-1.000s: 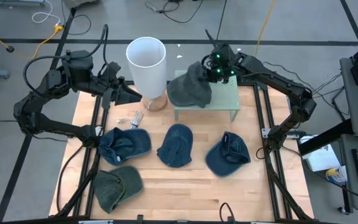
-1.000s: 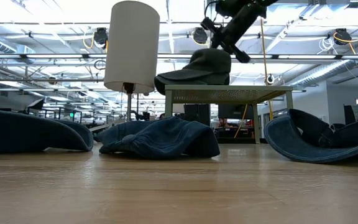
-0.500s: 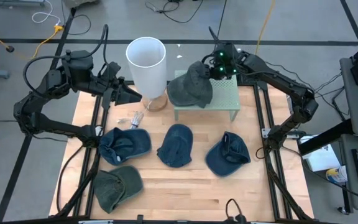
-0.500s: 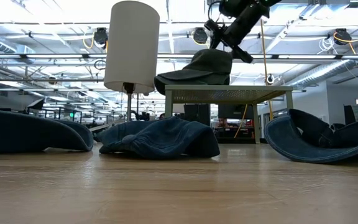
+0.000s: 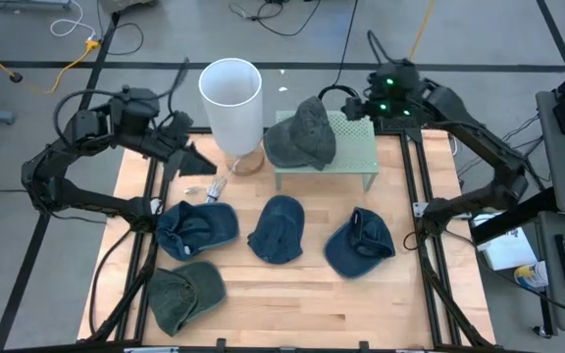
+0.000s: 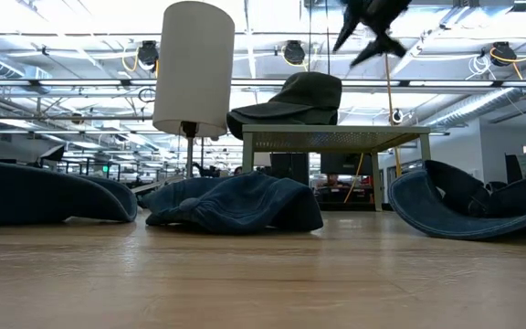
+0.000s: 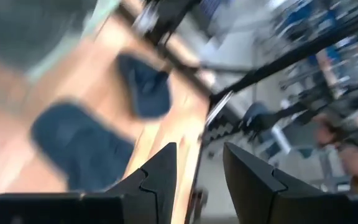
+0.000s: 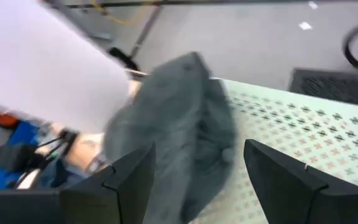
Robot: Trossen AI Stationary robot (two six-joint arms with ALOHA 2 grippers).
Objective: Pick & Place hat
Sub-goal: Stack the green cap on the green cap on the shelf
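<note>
Overhead, table-level (both wrists close)

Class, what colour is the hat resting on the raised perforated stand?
Dark grey-green. The hat on the pale green stand shows best in the high view.

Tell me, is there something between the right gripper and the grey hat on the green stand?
Nothing visible. The right gripper hangs open above the far right of the green stand. The grey hat lies on the stand's left part, with only bare perforated top between them.
</note>
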